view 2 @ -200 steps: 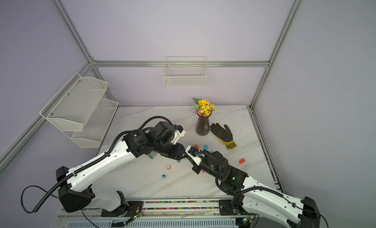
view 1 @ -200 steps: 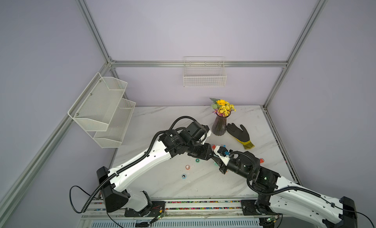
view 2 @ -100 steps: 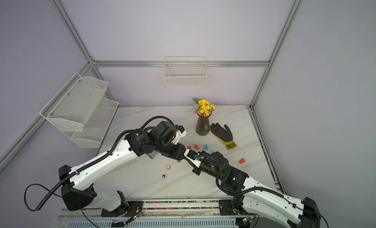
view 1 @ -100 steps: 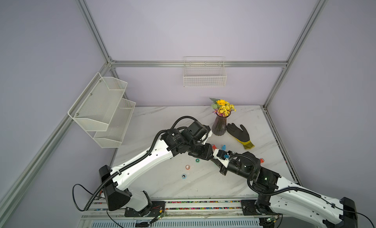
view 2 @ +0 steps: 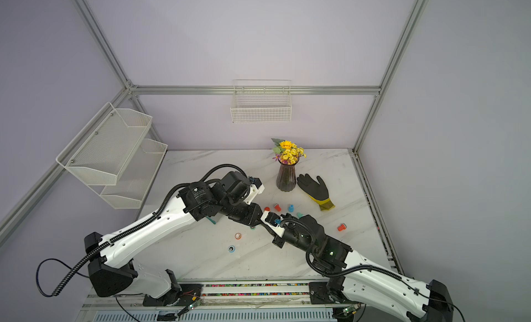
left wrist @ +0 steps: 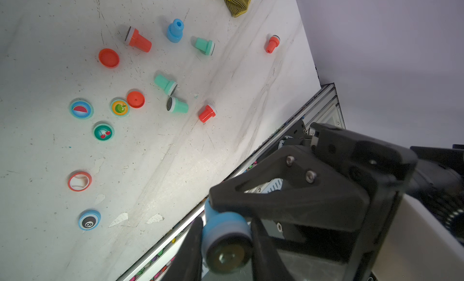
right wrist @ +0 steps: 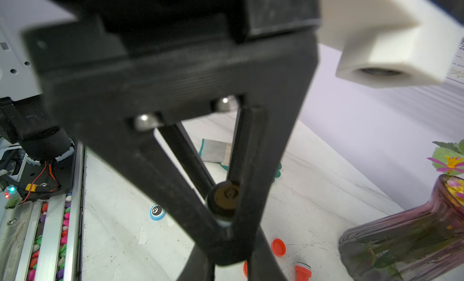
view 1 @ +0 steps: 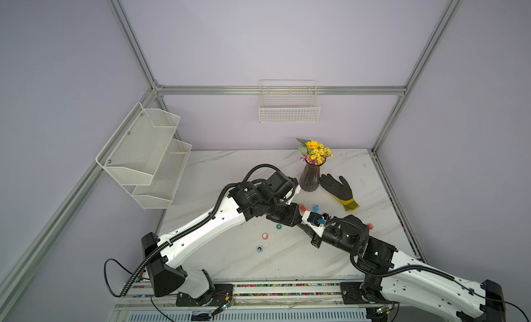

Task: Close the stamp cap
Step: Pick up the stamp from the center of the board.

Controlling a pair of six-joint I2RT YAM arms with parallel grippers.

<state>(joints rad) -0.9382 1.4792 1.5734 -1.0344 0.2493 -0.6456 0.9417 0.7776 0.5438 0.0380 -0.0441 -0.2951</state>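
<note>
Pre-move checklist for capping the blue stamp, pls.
1. Grip of left end effector on the blue stamp: ok, its fingers flank the base.
2. Grip of right end effector: ok, its tips close on the handle end.
3. Cover on the pad: not ok, it is dark and bare.
4. Cap to hand: ok, the blue-rimmed 8-ball cap lies picture side up on the table; it looks like the match.
5. Room around that cap: ok, nothing touches it.
6. Free end effector to fetch it: not ok, both are on the stamp.
</note>
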